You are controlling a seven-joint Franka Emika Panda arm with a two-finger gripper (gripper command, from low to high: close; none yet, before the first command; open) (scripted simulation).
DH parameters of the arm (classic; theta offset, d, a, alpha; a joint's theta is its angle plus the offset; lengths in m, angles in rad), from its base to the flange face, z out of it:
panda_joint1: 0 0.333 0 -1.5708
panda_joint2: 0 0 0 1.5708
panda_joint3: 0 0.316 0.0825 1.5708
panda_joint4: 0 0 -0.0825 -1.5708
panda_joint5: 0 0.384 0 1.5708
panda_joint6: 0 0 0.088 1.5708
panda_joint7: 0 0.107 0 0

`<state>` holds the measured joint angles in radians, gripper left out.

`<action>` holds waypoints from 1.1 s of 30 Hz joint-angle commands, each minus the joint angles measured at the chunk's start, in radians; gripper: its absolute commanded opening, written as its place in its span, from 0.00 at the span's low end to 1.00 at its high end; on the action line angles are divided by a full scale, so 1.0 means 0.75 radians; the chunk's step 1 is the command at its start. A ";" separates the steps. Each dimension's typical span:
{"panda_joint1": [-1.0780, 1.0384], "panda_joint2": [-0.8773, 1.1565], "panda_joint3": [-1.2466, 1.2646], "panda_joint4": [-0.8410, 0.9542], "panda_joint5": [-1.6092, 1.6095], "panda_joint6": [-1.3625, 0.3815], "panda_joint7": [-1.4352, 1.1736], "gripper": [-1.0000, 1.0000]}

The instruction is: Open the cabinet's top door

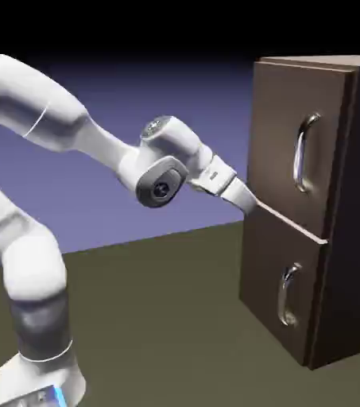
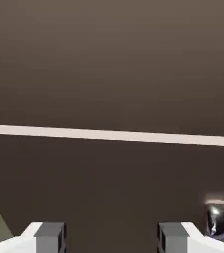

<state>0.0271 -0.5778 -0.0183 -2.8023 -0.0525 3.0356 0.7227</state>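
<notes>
While the gripper (image 2: 111,239) hangs spread, flat dark wood fills its view — a pale seam (image 2: 112,135), one curved silver handle (image 2: 216,222)

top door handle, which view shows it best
The exterior view: the top door's handle shows whole, a curved silver bar. The hand view shows only dark wood, a pale seam, and a silver glint whose handle I cannot tell.
</notes>
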 commanded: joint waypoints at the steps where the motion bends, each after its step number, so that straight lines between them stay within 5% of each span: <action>1: 0.017 -0.009 -0.020 0.008 -0.058 -0.002 -0.020 0.50; 33: 0.550 -0.283 -0.667 0.279 -1.914 -0.050 -0.669 0.50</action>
<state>0.4394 -0.7902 -0.5182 -2.5929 -1.4876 2.9983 0.2209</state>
